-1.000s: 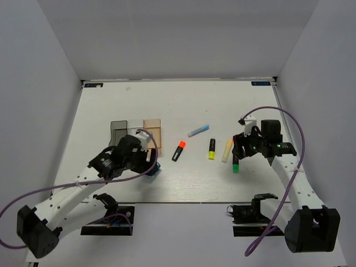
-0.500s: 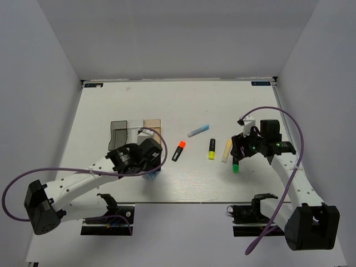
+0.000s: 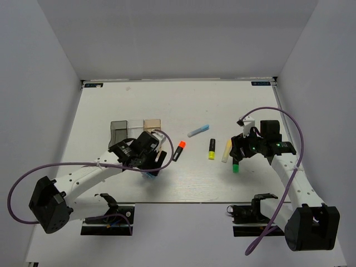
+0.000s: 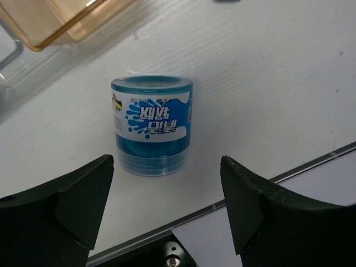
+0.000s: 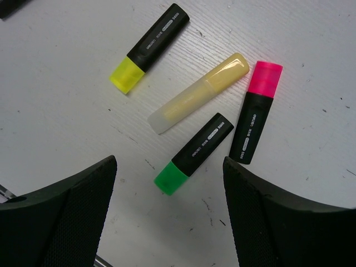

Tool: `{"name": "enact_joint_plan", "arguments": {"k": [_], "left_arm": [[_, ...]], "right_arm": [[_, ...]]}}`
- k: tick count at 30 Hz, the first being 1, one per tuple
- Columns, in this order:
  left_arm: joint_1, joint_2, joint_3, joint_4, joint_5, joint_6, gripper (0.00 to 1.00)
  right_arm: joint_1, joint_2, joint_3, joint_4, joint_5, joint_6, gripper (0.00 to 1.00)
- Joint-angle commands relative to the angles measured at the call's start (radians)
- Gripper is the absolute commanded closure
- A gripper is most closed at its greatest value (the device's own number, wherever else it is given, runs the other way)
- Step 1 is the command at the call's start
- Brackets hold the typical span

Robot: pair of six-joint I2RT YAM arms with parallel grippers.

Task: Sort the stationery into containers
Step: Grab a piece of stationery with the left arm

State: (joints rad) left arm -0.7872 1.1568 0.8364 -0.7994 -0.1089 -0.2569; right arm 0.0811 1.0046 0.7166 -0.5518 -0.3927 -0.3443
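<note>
A small blue-white round tub [image 4: 151, 125] lies on its side on the white table, beside the amber bin [image 4: 72, 16] and the clear bin [image 4: 14, 72]. My left gripper [image 4: 167, 206] is open and hovers over the tub without touching it. In the top view the left gripper [image 3: 150, 167] partly hides the tub [image 3: 149, 174] in front of the three joined bins [image 3: 118, 130]. My right gripper [image 5: 169, 211] is open and empty above a green-capped marker [image 5: 194, 153], a cream stick [image 5: 197, 92], a pink-capped marker [image 5: 256, 111] and a yellow-capped marker [image 5: 150, 47].
An orange-capped marker [image 3: 178, 150] and a pale blue stick [image 3: 198, 130] lie mid-table between the arms. The table's near edge [image 4: 222, 203] runs close in front of the tub. White walls enclose the table on three sides.
My left arm has come down slightly, keeping its open gripper over the blue tub. The right arm and the markers have not moved.
</note>
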Motion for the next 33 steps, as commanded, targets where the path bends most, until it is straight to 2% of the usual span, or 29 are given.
{"name": "enact_joint_plan", "arguments": {"k": [1,5,11,14,17,18,19,22,23,24,28,33], "left_arm": [[0.005,0.02,-0.031,0.055,0.063,0.032,0.12],[0.002,0.069,-0.068,0.104,0.031,0.01,0.12],[-0.029,0.136,-0.105,0.175,-0.106,-0.019,0.12],[-0.034,0.165,-0.122,0.196,-0.161,-0.03,0.15],[-0.038,0.178,-0.135,0.213,-0.187,-0.041,0.27],[-0.038,0.179,-0.14,0.213,-0.19,-0.051,0.36],[-0.043,0.178,-0.138,0.209,-0.201,-0.053,0.59],[-0.056,0.164,-0.126,0.19,-0.212,-0.067,0.81],[-0.076,0.149,-0.112,0.165,-0.213,-0.071,0.94],[-0.089,0.13,-0.106,0.151,-0.222,-0.082,1.0],[-0.141,0.02,-0.005,0.056,-0.238,-0.11,1.0],[-0.112,-0.113,0.14,-0.056,-0.219,-0.102,1.0]], "right_arm": [[0.008,-0.004,0.044,-0.01,-0.026,-0.009,0.21],[0.006,-0.006,0.043,-0.005,-0.026,-0.01,0.21],[0.003,-0.007,0.041,-0.007,-0.032,-0.013,0.21],[0.006,-0.008,0.043,-0.01,-0.034,-0.013,0.21],[0.005,-0.012,0.041,-0.013,-0.035,-0.015,0.21],[0.006,-0.011,0.043,-0.01,-0.035,-0.013,0.21],[0.005,-0.011,0.043,-0.011,-0.035,-0.015,0.21],[0.003,-0.014,0.041,-0.014,-0.04,-0.018,0.21],[0.003,-0.015,0.041,-0.014,-0.04,-0.016,0.21],[0.005,-0.017,0.041,-0.019,-0.041,-0.016,0.21],[0.005,-0.018,0.04,-0.016,-0.048,-0.018,0.21],[0.006,-0.018,0.041,-0.017,-0.051,-0.018,0.21]]}}
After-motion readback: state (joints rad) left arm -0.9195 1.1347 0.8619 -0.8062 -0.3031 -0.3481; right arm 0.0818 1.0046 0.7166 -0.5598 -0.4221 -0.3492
